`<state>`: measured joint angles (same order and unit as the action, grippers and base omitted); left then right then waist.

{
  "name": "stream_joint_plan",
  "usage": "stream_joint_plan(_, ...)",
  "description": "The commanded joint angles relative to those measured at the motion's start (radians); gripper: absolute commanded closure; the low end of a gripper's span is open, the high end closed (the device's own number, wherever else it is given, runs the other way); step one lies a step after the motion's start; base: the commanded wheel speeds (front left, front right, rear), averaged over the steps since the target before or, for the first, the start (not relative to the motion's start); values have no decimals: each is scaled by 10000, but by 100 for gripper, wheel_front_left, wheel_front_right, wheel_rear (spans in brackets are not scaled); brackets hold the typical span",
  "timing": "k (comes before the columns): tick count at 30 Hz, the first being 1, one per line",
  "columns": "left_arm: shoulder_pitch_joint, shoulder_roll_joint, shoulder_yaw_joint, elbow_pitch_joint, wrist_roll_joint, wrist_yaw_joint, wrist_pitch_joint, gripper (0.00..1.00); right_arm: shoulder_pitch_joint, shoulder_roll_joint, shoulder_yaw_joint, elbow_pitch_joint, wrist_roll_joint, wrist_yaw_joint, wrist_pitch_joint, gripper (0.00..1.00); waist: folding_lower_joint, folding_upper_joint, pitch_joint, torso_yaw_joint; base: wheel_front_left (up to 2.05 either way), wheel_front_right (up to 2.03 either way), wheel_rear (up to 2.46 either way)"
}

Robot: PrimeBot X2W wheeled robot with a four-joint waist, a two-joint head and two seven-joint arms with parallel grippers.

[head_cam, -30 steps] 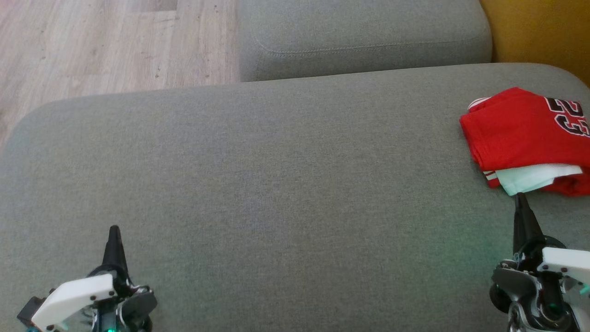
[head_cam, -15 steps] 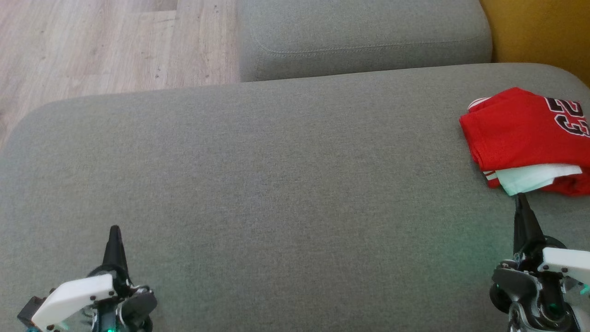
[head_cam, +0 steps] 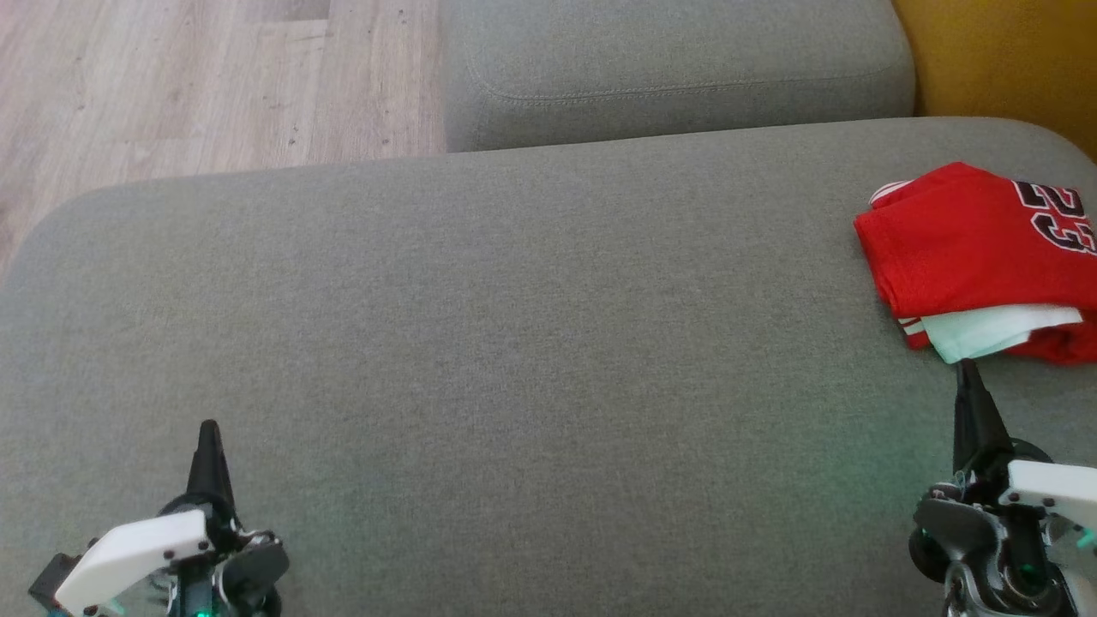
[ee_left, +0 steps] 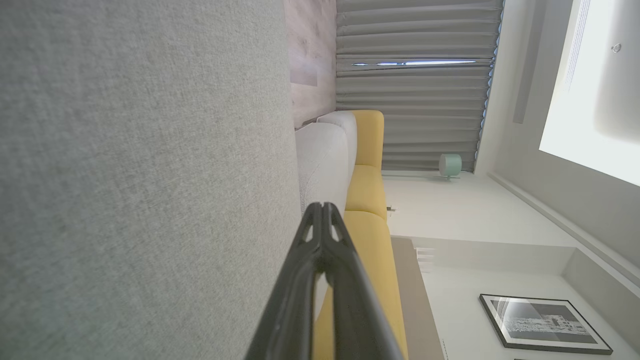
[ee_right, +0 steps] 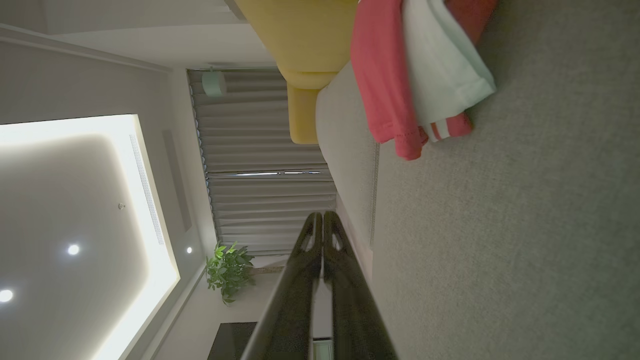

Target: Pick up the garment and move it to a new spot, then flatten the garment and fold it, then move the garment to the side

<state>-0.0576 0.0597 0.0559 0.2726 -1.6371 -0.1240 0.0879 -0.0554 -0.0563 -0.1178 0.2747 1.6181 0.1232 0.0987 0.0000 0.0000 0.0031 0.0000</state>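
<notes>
Grey sofa seat [head_cam: 531,343] across nearly everything, broad and plain through the middle. At the near edge, toward the left corner: left gripper [head_cam: 208,427], fingers pressed together on nothing. At the near edge, toward the right corner: right gripper [head_cam: 967,368], likewise closed and empty, tip just short of the red jersey [head_cam: 951,240].

Up against the right edge, past that tip: the jersey itself, folded into a compact stack, black-and-white numerals on top, pale flap [head_cam: 994,330] poking out of the near side. Judged as already set aside, or nearly so.

Main risk: a forward nudge of the right tip catching the pale flap and dragging the fold open. Second risk: stack so close to the right edge and partly cut off by the head view, overhang impossible to judge, perhaps easily tipped off by a sideways push. Nothing between either gripper and the jersey.

Farther back: second grey cushion [head_cam: 668,68] butted against the far edge, wooden floor [head_cam: 171,86] beyond the far left corner, yellow sofa [head_cam: 1003,60] beyond the far right corner, grey curtains [ee_left: 415,75] and a potted plant [ee_right: 227,270] at the back of the room.
</notes>
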Motion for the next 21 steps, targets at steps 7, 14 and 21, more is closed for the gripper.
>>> stream_joint_plan(7,-484,73,349,-284,94,-67,69,100,-515,-24,152,-305,-2,75,56,100,0,0,0,0,0,0,0)
stream_joint_plan(14,-486,58,370,-283,111,-67,85,100,-516,-16,141,-305,-12,75,65,100,0,0,0,0,0,0,0)
stream_joint_plan(21,-487,45,389,-282,127,-67,100,100,-517,-9,130,-304,-21,75,74,100,0,0,0,0,0,0,0)
